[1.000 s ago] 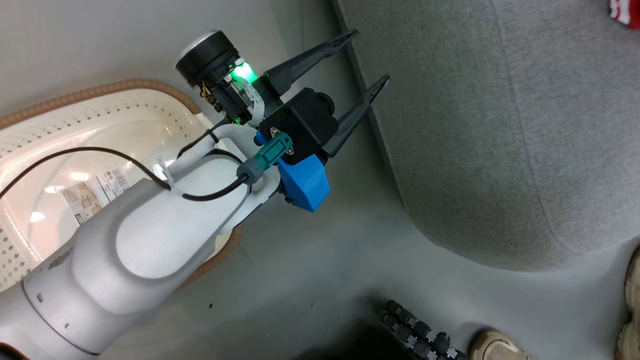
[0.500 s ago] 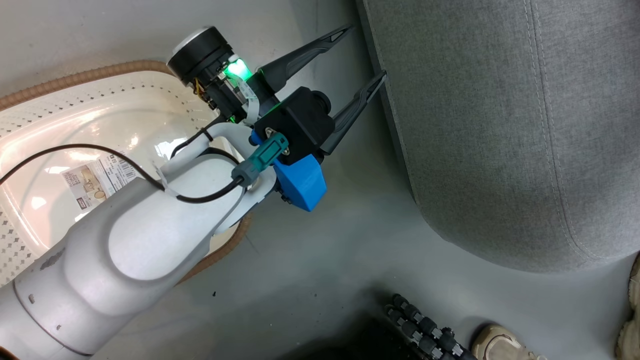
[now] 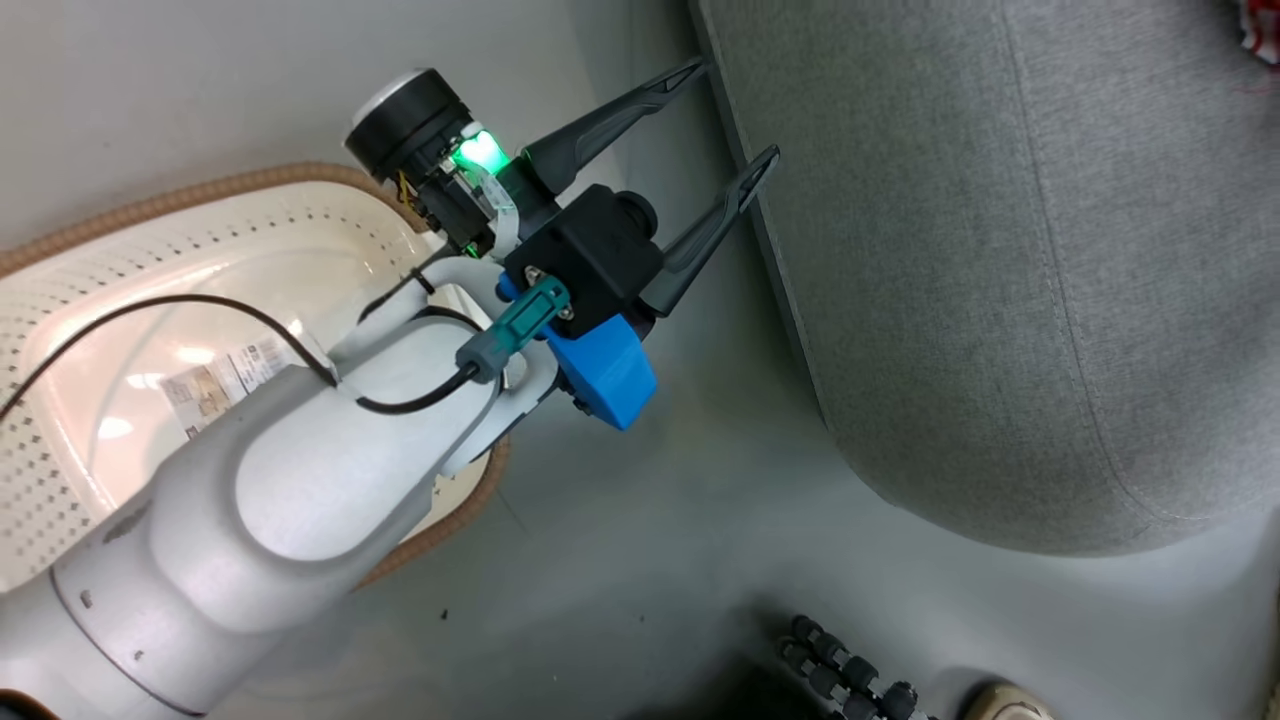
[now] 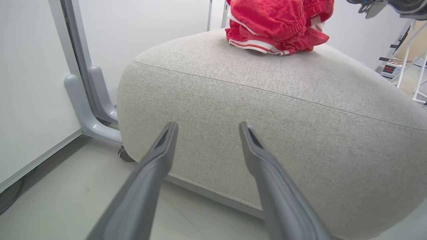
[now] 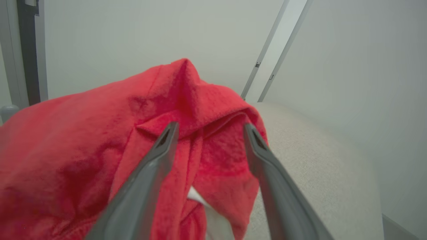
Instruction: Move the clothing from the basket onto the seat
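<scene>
head view: the left tool (image 3: 735, 110) sits in the upper middle of the frame. its two dark fingers are spread wide with nothing between them, and the tips point up and right toward the near edge of the seat (image 3: 1000, 250). behind it the pale forearm (image 3: 300, 480) runs down to the lower left, with a black cable (image 3: 200, 305) looping along it, a green light (image 3: 478, 152) at the wrist and a blue block (image 3: 600, 370) under the tool's body. the basket (image 3: 200, 190) lies at the left, partly behind the forearm. its brown rim and perforated wall show, and a label sticker (image 3: 215, 385) lies on its glossy bottom. grey floor (image 3: 650, 520) separates the basket from the seat, which takes up the right side. a scrap of red clothing (image 3: 1262, 30) shows on the seat at the upper right corner.

left wrist view: the left tool (image 4: 208, 125) is open, its fingers framing the seat's (image 4: 267, 100) rounded front, apart from it. the clothing (image 4: 277, 23) is bunched on top of the seat at the upper middle, with white striped trim showing. a grey post (image 4: 90, 100) stands against the wall at the left.

right wrist view: the right tool (image 5: 210, 126) is also open, its fingers spread in front of a heap of clothing (image 5: 83, 150). whether they touch the fabric i cannot tell. the heap rests on the seat (image 5: 317, 166), which is bare at the right.
</scene>
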`<state>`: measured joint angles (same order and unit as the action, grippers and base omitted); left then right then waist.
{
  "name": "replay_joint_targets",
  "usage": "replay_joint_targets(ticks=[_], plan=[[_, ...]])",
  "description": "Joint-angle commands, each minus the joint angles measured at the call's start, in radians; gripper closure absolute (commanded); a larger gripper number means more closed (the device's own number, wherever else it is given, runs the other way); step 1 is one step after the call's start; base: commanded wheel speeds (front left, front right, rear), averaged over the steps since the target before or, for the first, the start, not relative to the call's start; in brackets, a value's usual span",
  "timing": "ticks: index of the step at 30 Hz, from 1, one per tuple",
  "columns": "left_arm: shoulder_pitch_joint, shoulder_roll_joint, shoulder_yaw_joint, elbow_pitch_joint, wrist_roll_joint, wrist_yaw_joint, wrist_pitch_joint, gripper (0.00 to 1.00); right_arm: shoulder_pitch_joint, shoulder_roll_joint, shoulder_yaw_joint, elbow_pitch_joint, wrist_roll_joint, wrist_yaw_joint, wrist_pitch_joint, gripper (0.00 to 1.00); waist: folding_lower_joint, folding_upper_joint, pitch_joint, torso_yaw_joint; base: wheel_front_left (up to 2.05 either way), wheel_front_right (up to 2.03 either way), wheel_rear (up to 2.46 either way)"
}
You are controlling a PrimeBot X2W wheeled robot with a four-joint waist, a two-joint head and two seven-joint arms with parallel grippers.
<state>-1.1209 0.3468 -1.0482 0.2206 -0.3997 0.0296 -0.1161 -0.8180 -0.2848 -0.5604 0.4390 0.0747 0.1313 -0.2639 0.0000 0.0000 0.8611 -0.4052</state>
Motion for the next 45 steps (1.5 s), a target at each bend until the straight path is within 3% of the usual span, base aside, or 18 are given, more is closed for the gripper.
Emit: replay_joint_targets(ticks=[1, 7, 13, 20, 25, 34, 45], plan=[[0.013, -0.002, -0.001, 0.003, -0.005, 0.005, -0.006, 0.0, 0.019, 0.005, -0.004, -0.009, 0.005, -0.001, 0.0, 0.0, 0.0, 0.0, -0.025, 0.007, 0.0, 0.0, 0.0], [0.058, -0.026, 0.015, 0.048, -0.035, 0.021, -0.076, 0.0, 0.116, 0.008, 0.002, -0.112, 0.007, -0.001, 0.0, 0.0, 0.0, 0.0, -0.132, 0.034, 0.0, 0.0, 0.0], [0.125, -0.044, 0.067, 0.085, -0.076, 0.053, -0.136, 0.0, 0.187, 0.002, 0.09, -0.232, -0.005, -0.001, 0.0, 0.0, 0.0, 0.0, -0.265, 0.093, 0.0, 0.0, 0.0], [0.238, -0.046, 0.211, 0.066, -0.098, 0.102, -0.149, 0.0, 0.254, 0.026, 0.246, -0.319, -0.026, -0.001, 0.0, 0.0, 0.0, 0.0, -0.396, 0.181, 0.0, 0.0, 0.0], [0.34, -0.051, 0.346, 0.035, -0.078, 0.113, -0.149, 0.0, 0.282, 0.039, 0.357, -0.331, -0.031, -0.001, -0.001, 0.0, 0.0, 0.0, -0.468, 0.247, 0.0, 0.0, 0.0], [0.546, -0.087, 0.594, 0.005, -0.016, 0.099, -0.149, 0.0, 0.361, 0.075, 0.499, -0.336, -0.023, -0.001, 0.0, 0.0, 0.0, 0.0, -0.58, 0.349, 0.0, 0.0, 0.0], [0.787, -0.161, 0.811, -0.013, 0.081, 0.034, -0.149, 0.0, 0.537, 0.139, 0.548, -0.293, 0.006, -0.001, -0.001, 0.0, 0.0, 0.0, -0.683, 0.417, 0.0, 0.0, 0.0]])
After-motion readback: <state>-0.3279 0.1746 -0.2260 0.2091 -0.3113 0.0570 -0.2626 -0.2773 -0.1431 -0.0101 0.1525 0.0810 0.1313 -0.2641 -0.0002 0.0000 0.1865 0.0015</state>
